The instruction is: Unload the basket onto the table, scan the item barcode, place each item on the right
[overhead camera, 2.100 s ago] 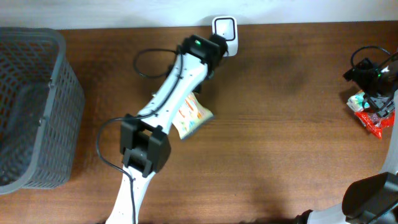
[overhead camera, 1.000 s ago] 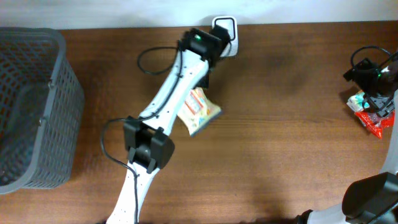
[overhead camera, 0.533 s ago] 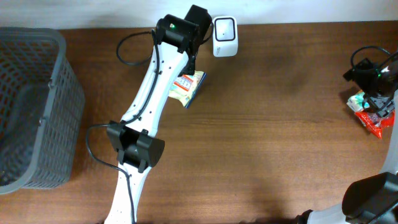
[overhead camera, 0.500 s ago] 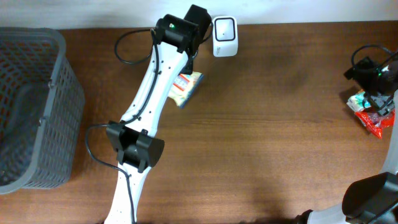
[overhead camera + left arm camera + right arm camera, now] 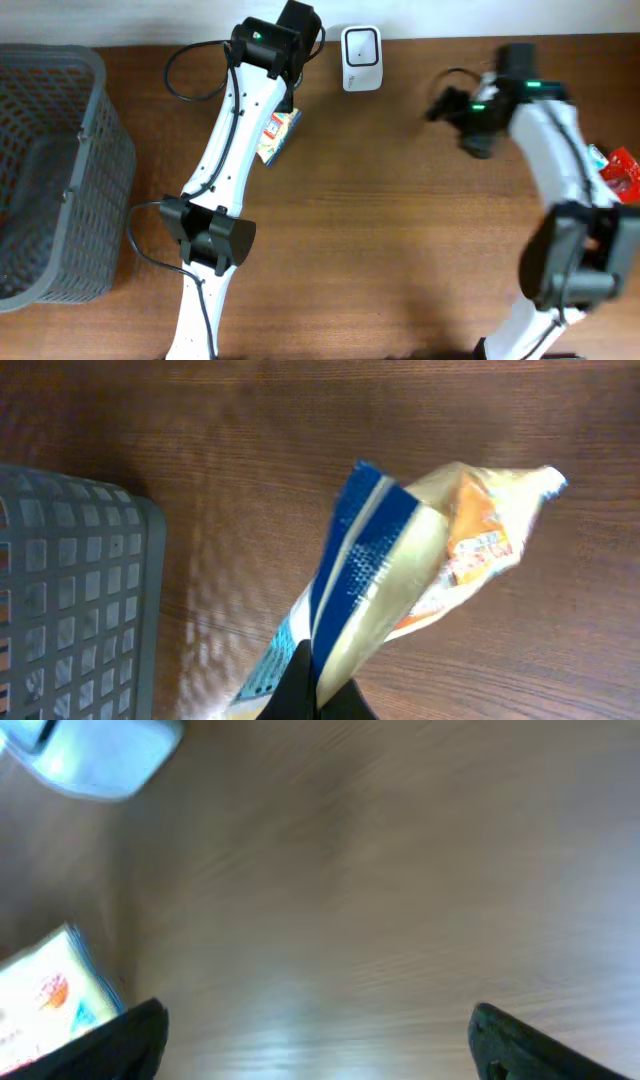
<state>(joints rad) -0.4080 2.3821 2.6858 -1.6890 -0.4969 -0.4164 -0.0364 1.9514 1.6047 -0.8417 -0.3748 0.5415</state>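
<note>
A snack packet [image 5: 276, 135], blue, white and orange, hangs over the table left of the white scanner [image 5: 360, 45]. My left gripper [image 5: 312, 688] is shut on the packet's [image 5: 400, 560] lower edge, and the packet sticks out away from the fingers. My right gripper [image 5: 455, 122] hovers right of the scanner with its jaws wide apart. In the blurred right wrist view the right gripper [image 5: 320, 1045] has bare wood between its fingers, the scanner [image 5: 95, 755] is at top left and the packet [image 5: 50, 990] at lower left.
A grey mesh basket [image 5: 100, 75] stands at the left edge of the table, and its corner [image 5: 70, 610] shows in the left wrist view. Red packets [image 5: 622, 168] lie at the far right edge. The left arm stretches from the front edge to the back.
My left arm has swung left with the packet, away from the scanner. My right arm has come from the far right edge in to the table's middle, right of the scanner.
</note>
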